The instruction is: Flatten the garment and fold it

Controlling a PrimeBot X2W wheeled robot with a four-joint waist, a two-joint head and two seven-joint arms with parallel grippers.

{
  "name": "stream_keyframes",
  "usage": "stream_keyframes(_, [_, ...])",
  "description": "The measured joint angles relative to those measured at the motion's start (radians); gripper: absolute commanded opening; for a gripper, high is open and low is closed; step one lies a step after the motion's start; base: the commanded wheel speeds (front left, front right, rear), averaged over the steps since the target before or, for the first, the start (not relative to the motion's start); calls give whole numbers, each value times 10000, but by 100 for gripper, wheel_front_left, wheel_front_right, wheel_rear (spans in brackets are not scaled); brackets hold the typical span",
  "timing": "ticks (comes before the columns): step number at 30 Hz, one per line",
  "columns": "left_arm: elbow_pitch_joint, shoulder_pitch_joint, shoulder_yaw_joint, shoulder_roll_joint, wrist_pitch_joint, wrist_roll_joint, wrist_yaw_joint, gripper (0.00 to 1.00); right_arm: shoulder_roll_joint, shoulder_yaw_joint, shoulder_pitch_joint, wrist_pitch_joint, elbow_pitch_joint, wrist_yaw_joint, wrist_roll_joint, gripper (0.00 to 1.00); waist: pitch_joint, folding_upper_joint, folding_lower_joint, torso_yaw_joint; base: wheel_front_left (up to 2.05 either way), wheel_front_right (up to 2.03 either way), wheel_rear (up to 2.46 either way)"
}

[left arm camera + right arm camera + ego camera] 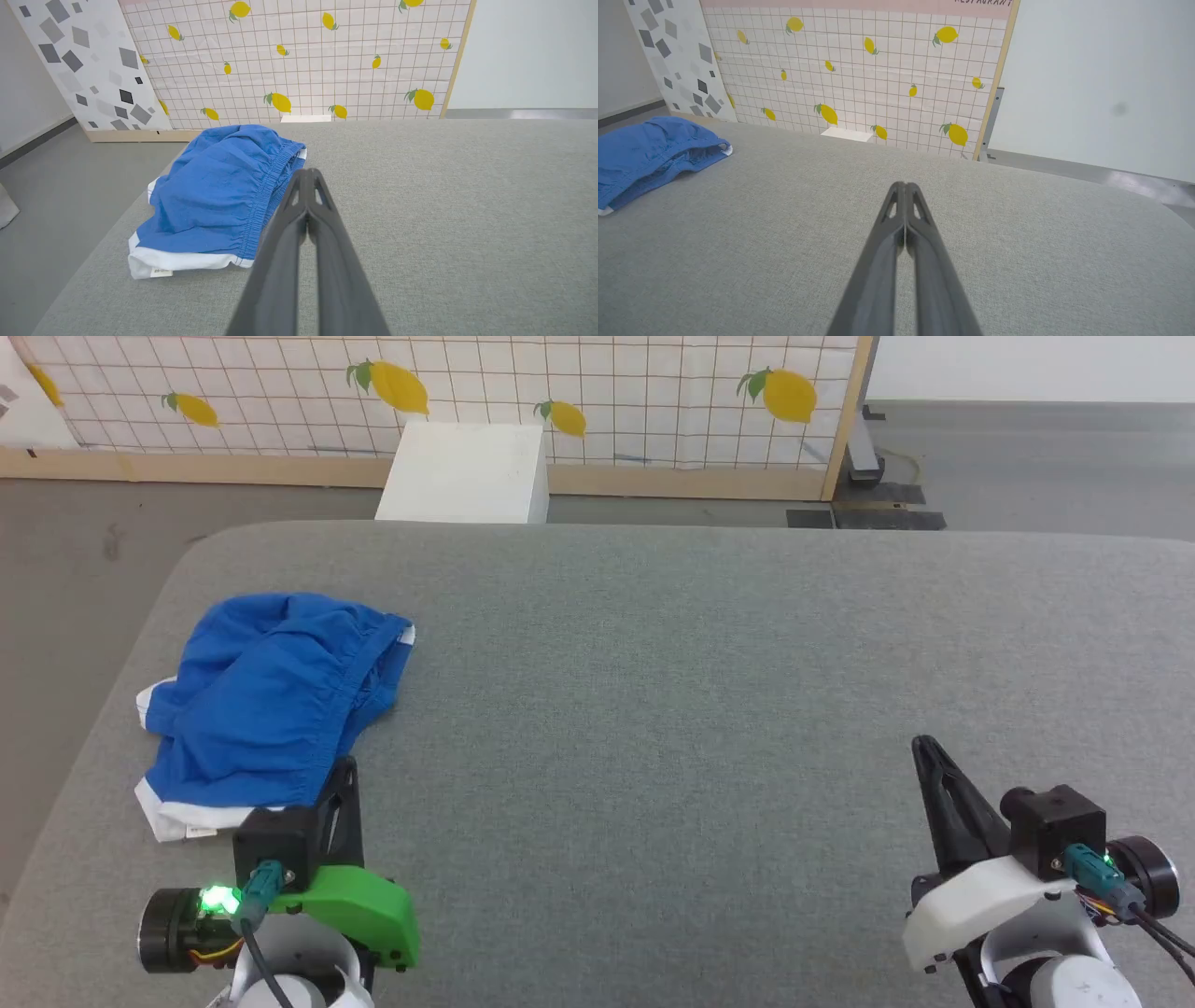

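Find the garment heaped on the left part of the grey surface, close to its left edge and not yet flattened. Read its long axis as a diagonal, from the white-trimmed hem at near left to the far right corner. Note the gathered waistband running down the right flank, the side turned to the left hand. Place that hand just near and right of the heap, tip at the cloth's near-right edge; hovering above it, not touching. See its fingers pressed together, pinching nothing, pointing far along the waistband, well above the surface. See the right hand likewise pressed together and empty, well apart at near right. Judge the left arm much the nearer, so expect the first grasp to call for spreading those fingers and shifting left onto the waistband.
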Motion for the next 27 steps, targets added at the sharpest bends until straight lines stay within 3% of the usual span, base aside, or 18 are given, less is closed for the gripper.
stream_keyframes(27, [0, 0, 0, 0, 0, 0, 0, 0, 0, -2, 0, 0, 0, 0, 0, 0, 0, 0, 0, 0, 0, 0, 0])
